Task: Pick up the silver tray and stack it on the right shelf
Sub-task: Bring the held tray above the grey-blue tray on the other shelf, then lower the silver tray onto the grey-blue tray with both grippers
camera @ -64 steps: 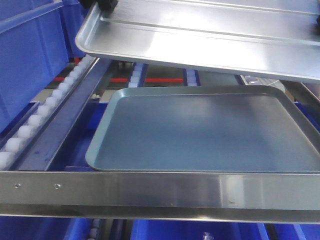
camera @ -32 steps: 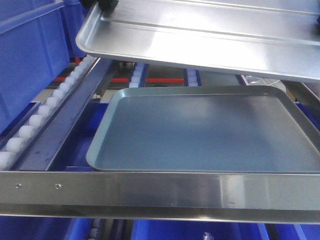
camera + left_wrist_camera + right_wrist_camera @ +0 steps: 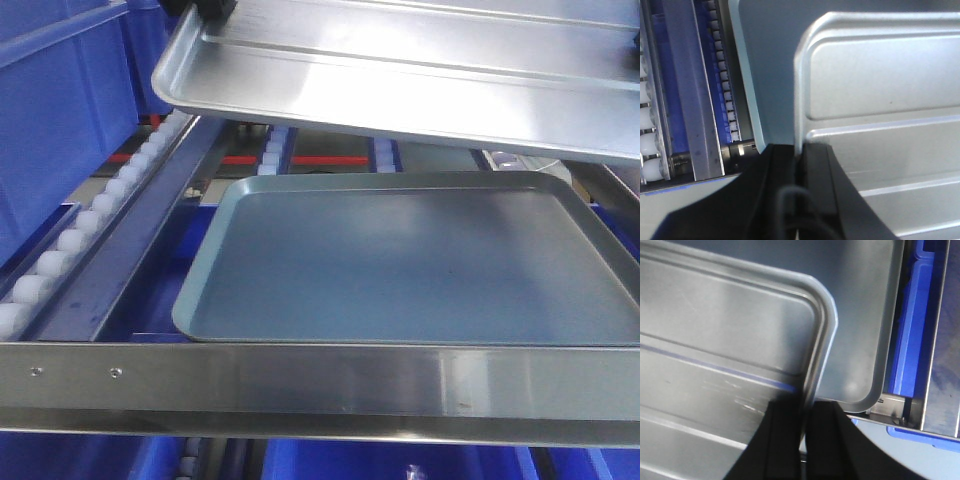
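Observation:
The silver tray [image 3: 400, 90], shiny with long raised ridges, hangs tilted above the right shelf [image 3: 300, 385], its right side low. My left gripper [image 3: 799, 155] is shut on the tray's left rim [image 3: 800, 90], one black finger on each side. My right gripper [image 3: 807, 407] is shut on the opposite rim, near a rounded corner of the silver tray [image 3: 715, 340]. Only a black bit of the left gripper [image 3: 205, 8] shows at the top of the front view. The shelf's broad steel front bar carries two small screws at its left end.
A larger dull grey tray [image 3: 400, 260] lies flat on the shelf directly under the held tray. White roller tracks [image 3: 80, 230] run along the shelf's left side. A blue bin [image 3: 50, 120] stands at far left, and more blue bins [image 3: 910, 330] sit below.

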